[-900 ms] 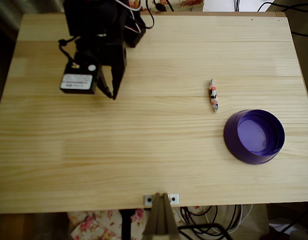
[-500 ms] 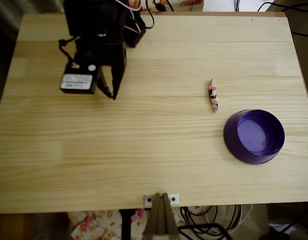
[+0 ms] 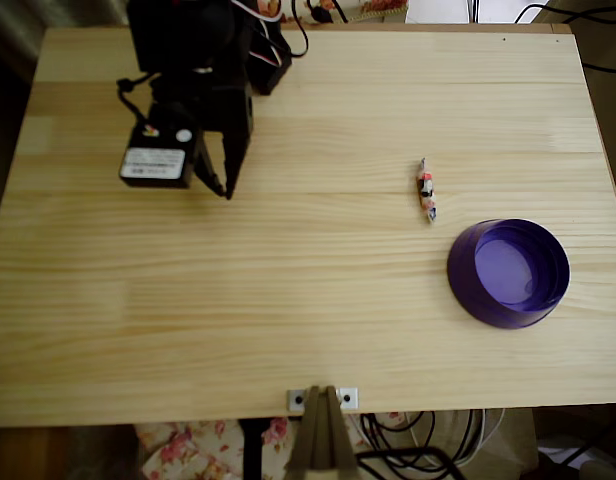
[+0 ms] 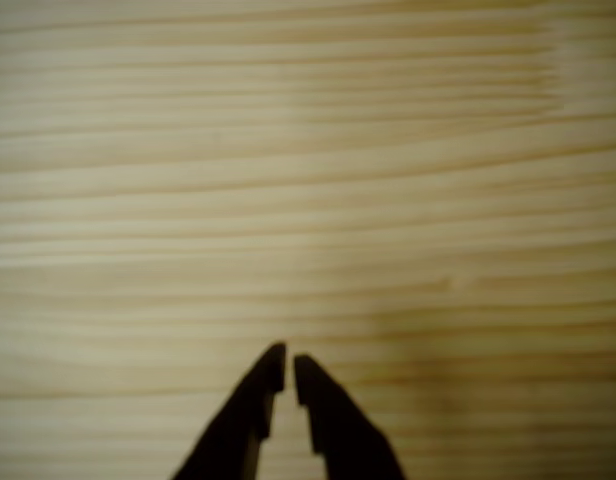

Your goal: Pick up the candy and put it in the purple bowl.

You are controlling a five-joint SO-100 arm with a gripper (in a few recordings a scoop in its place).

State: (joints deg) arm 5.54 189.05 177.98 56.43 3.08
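The candy [image 3: 426, 190] is a slim wrapped sweet with twisted ends, lying lengthwise on the wooden table [image 3: 318, 300] right of centre in the overhead view. Just below and to its right stands the purple bowl [image 3: 509, 273], round, shallow and with nothing in it. My black gripper [image 3: 225, 186] hangs at the upper left of the table, far left of the candy, fingers pointing down the picture. In the wrist view the gripper [image 4: 289, 371] has its two dark tips almost touching, with only bare wood grain beyond them.
The arm's black body and a labelled servo block [image 3: 154, 160] sit at the table's upper left. Cables [image 3: 298, 20] trail off the far edge. A small metal bracket [image 3: 323, 399] is fixed at the near edge.
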